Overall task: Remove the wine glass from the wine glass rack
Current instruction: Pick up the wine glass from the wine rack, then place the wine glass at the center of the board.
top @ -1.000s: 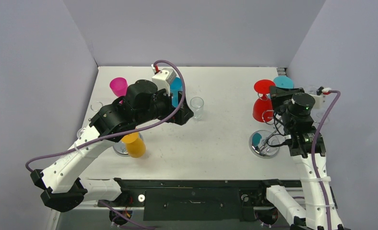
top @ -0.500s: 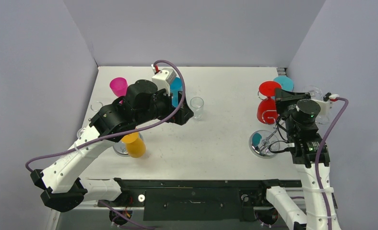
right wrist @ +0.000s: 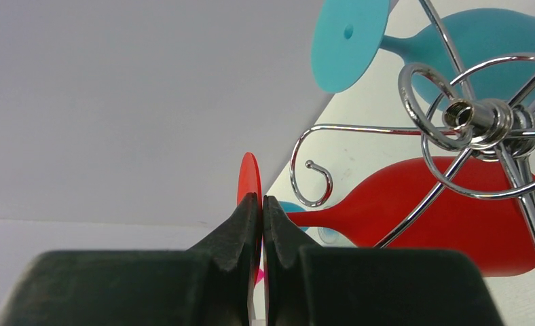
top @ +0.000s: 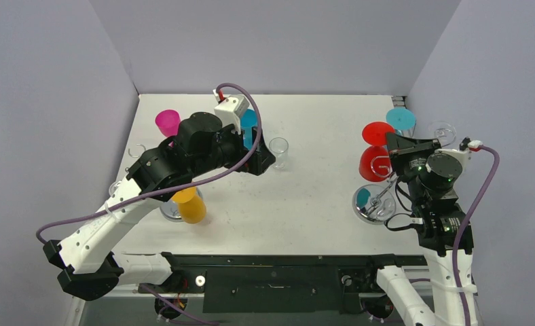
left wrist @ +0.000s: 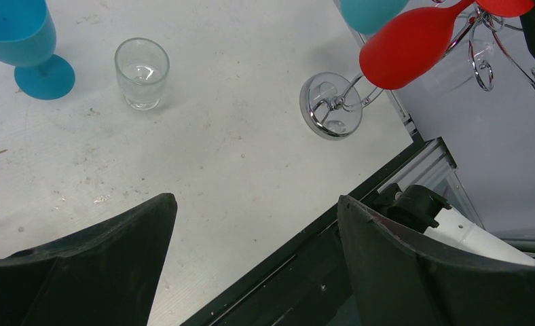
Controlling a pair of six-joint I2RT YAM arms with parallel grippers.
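One opaque red wine glass, tipped sideways.

racks 2 | coloured wine glasses 5 | tumbler 1

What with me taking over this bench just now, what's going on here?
The right claw is shut on the round foot of the red wine glass, which is tilted at the chrome rack. Whether its stem has cleared the hook is hard to tell. A teal glass hangs on the rack too. The left claw is open and empty above the table, near a blue glass and a clear tumbler.
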